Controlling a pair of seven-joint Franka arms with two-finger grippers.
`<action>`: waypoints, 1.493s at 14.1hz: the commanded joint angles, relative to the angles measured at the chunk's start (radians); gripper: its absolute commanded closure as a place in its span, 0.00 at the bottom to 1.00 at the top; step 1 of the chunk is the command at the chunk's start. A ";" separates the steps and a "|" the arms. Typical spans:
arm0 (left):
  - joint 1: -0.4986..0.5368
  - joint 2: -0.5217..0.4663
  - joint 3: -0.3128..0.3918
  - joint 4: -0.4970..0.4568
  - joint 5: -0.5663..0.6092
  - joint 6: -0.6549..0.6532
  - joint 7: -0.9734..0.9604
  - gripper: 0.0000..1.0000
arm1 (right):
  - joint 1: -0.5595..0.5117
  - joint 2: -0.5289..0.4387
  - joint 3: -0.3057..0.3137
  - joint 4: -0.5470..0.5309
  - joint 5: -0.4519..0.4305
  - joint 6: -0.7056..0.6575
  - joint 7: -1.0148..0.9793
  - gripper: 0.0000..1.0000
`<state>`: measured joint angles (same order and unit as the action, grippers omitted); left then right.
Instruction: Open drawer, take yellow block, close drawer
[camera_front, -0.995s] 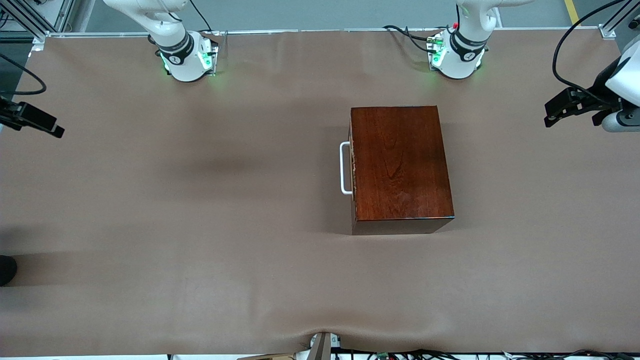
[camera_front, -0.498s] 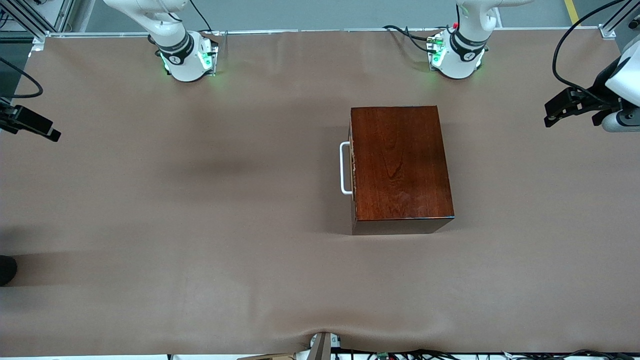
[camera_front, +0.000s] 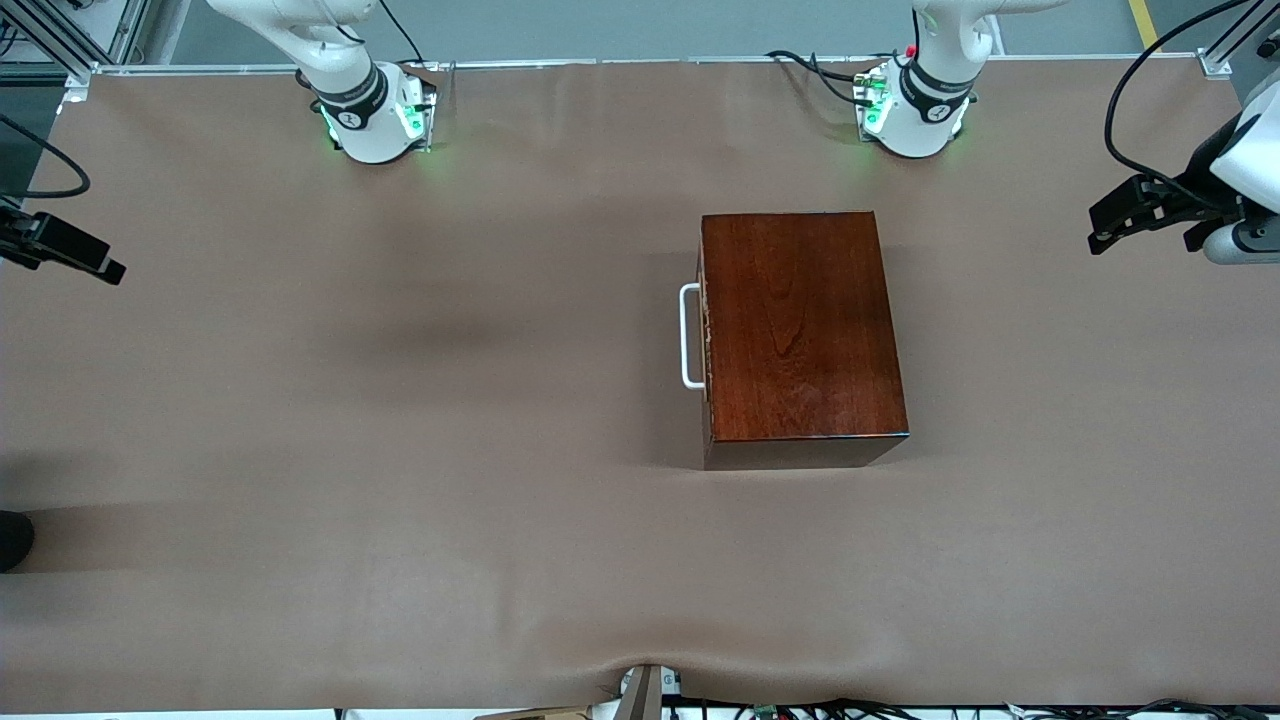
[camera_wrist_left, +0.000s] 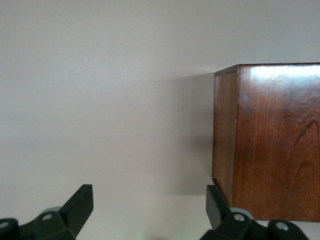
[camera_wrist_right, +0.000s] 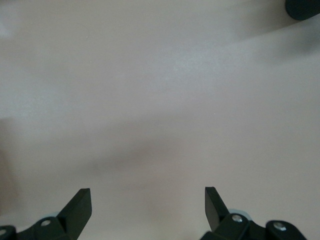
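The dark reddish-brown wooden box (camera_front: 800, 325) stands on the table nearer the left arm's end. Its drawer is shut, and the white U-shaped handle (camera_front: 689, 336) faces the right arm's end. The yellow block is hidden. My left gripper (camera_front: 1100, 232) hangs open and empty over the table's edge at the left arm's end, apart from the box. In the left wrist view the gripper (camera_wrist_left: 149, 200) is open, with a corner of the box (camera_wrist_left: 275, 140) beside one finger. My right gripper (camera_front: 105, 262) is open and empty at the right arm's end, over bare table in the right wrist view (camera_wrist_right: 148, 197).
The brown table cover (camera_front: 400, 450) has a wrinkle at its edge nearest the front camera. A dark round object (camera_front: 12, 540) pokes in at the right arm's end and also shows in the right wrist view (camera_wrist_right: 305, 7). Both arm bases (camera_front: 375, 115) stand along the table's edge farthest from the front camera.
The right gripper has stayed still at its end of the table. The left gripper and the box have not moved.
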<state>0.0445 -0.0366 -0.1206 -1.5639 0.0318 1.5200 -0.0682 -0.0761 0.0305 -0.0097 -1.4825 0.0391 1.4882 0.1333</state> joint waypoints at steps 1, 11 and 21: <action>-0.003 0.001 -0.011 0.016 -0.012 -0.024 0.001 0.00 | -0.007 0.003 0.007 0.011 0.010 0.000 0.008 0.00; -0.217 0.246 -0.206 0.280 -0.001 -0.035 -0.434 0.00 | 0.005 0.017 0.011 0.013 0.021 0.004 0.008 0.00; -0.670 0.529 -0.096 0.409 0.166 0.155 -0.742 0.00 | 0.012 0.020 0.011 0.015 0.021 0.004 0.008 0.00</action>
<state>-0.5304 0.4238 -0.2774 -1.2391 0.1507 1.6717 -0.7818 -0.0673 0.0445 0.0021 -1.4824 0.0516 1.4937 0.1333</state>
